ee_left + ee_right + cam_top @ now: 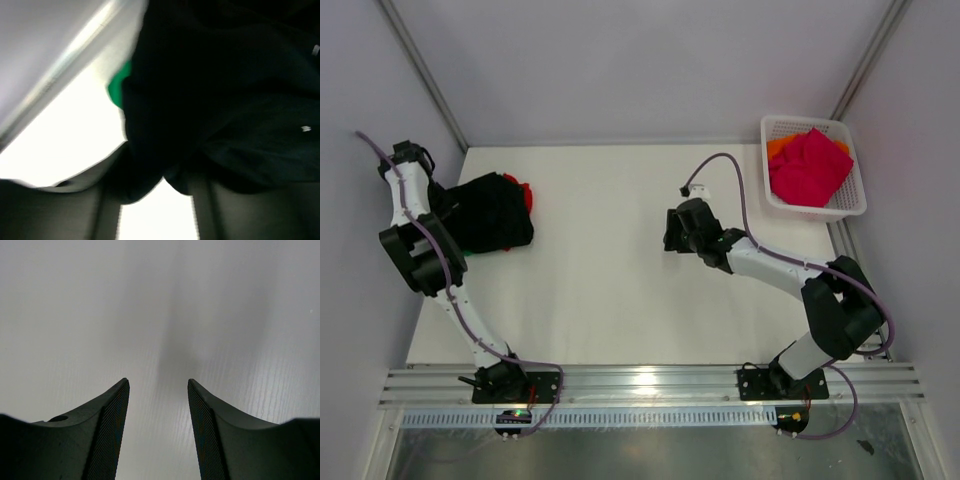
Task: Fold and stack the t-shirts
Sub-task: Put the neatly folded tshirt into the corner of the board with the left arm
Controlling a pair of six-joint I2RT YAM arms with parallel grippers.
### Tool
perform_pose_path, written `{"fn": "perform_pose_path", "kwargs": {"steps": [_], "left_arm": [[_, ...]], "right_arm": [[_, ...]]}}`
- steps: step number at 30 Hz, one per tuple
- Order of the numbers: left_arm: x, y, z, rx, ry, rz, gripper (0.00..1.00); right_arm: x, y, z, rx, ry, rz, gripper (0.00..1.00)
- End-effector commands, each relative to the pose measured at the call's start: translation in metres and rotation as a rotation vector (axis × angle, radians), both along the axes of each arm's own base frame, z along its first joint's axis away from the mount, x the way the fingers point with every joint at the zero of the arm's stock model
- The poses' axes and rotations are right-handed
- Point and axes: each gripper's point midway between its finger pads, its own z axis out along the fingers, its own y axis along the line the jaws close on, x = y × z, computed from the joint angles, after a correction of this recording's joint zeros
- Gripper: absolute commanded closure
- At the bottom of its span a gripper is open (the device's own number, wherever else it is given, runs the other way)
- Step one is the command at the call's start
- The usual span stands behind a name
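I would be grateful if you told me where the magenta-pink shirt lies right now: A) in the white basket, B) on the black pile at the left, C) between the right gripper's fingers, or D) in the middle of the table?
A: the top view shows the magenta-pink shirt bunched inside the white basket at the far right corner, with an orange shirt peeking out beside it.

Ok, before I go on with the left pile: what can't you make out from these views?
- Left fingers: the left wrist view is blurred and the black shirt hangs over them; the arm covers them from the top. Grip unclear.
- Shirts under the black one: only a red edge and a green sliver show; their folds are hidden.
- Orange shirt in the basket: mostly buried by the magenta-pink shirt.
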Motion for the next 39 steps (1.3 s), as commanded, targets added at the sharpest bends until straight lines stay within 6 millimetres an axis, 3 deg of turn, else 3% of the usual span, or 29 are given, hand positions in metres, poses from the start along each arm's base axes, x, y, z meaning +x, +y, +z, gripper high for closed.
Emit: {"fn": "perform_pose_path", "kwargs": {"steps": [1,2,3,4,9,12,16,20,24,28,29,32,34,35,39], "left_arm": [[0.016,-0.023,0.026,-0.142,-0.18,0.007,0.43],[0.016,-0.029,0.028,-0.16,-0.192,-0.005,0.41],[0.02,-0.036,0.04,-0.176,-0.238,-0.028,0.08],[0.022,-0.039,0.048,-0.182,-0.265,-0.038,0.01],[0.035,-0.077,0.11,-0.193,-0.431,-0.174,0.01],[0.039,-0.098,0.137,-0.183,-0.501,-0.245,0.01],[0.035,-0.128,0.187,-0.138,-0.62,-0.336,0.01],[0.028,-0.151,0.212,-0.115,-0.673,-0.384,0.01],[0.018,-0.163,0.215,-0.142,-0.682,-0.385,0.01],[0.015,-0.182,0.202,-0.149,-0.658,-0.417,0.01],[0.014,-0.188,0.192,-0.152,-0.628,-0.425,0.01],[0.009,-0.23,0.167,-0.168,-0.561,-0.513,0.01],[0.005,-0.246,0.149,-0.173,-0.521,-0.531,0.01],[0.002,-0.269,0.144,-0.184,-0.51,-0.581,0.01],[-0.006,-0.304,0.133,-0.198,-0.487,-0.633,0.01]], "right_arm": [[0.003,0.0,0.015,0.037,-0.043,-0.01,0.45],[0.002,0.0,0.014,0.036,-0.041,-0.008,0.45],[0.002,0.0,0.013,0.039,-0.039,-0.005,0.45],[0.001,0.001,0.012,0.041,-0.038,-0.003,0.45],[0.001,0.007,0.007,0.066,-0.024,0.01,0.45],[0.001,0.011,0.005,0.079,-0.017,0.016,0.45],[-0.001,0.012,-0.003,0.085,-0.002,0.02,0.45],[0.0,0.018,-0.008,0.115,0.008,0.019,0.45],[-0.001,0.021,-0.013,0.13,0.021,0.019,0.45],[-0.001,0.023,-0.016,0.132,0.032,0.026,0.45],[-0.001,0.024,-0.016,0.132,0.037,0.027,0.45],[-0.001,0.027,-0.018,0.135,0.05,0.036,0.45],[-0.001,0.028,-0.018,0.131,0.055,0.037,0.45],[-0.001,0.028,-0.019,0.127,0.058,0.037,0.45],[-0.003,0.024,-0.019,0.103,0.064,0.041,0.45]]}}
